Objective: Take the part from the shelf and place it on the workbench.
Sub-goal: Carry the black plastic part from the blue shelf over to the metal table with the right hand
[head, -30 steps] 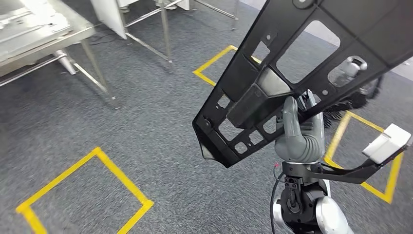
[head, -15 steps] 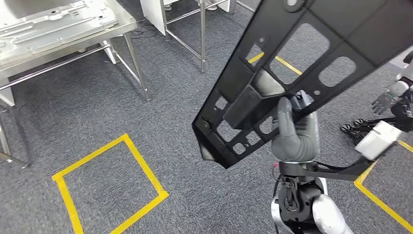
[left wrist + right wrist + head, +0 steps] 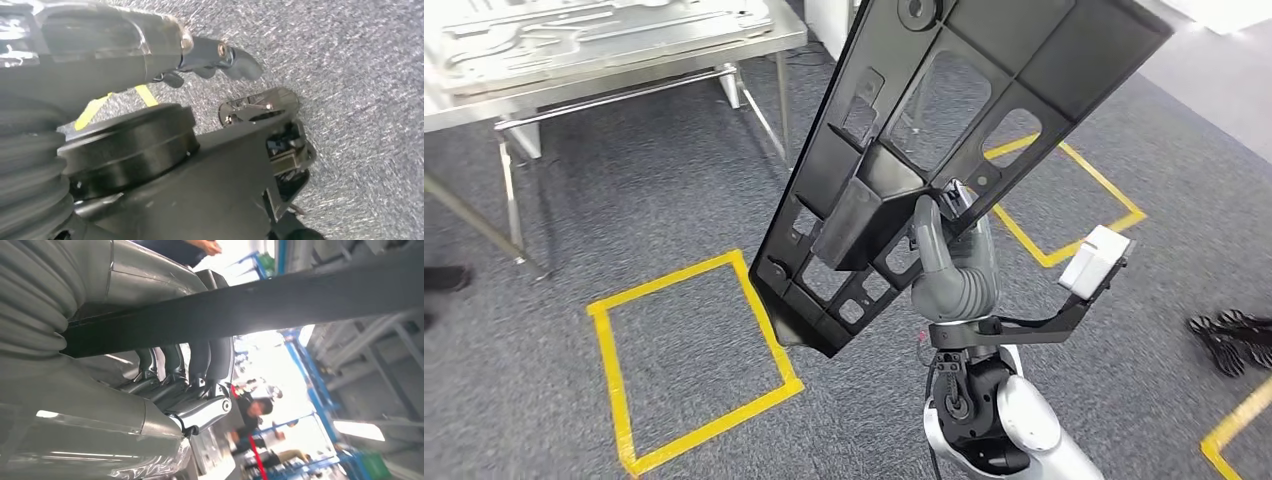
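A large black plastic part with several cut-outs is held up, tilted, in front of me in the head view. My right hand grips its right edge, fingers wrapped over the rim. In the right wrist view the part's edge runs across as a dark bar, with my fingers curled around it. The steel workbench stands at the far left with pressed metal sheets on it. My left hand hangs over the carpet, fingers stretched and holding nothing.
Yellow tape squares mark the grey carpet, one at the near left and one to the right. A person's shoe shows at the left edge. A black wheeled base sits at the right. People stand in the background.
The whole picture has shifted, so the camera has turned: the workbench now shows more fully at the upper left. My right hand keeps its hold on the black part.
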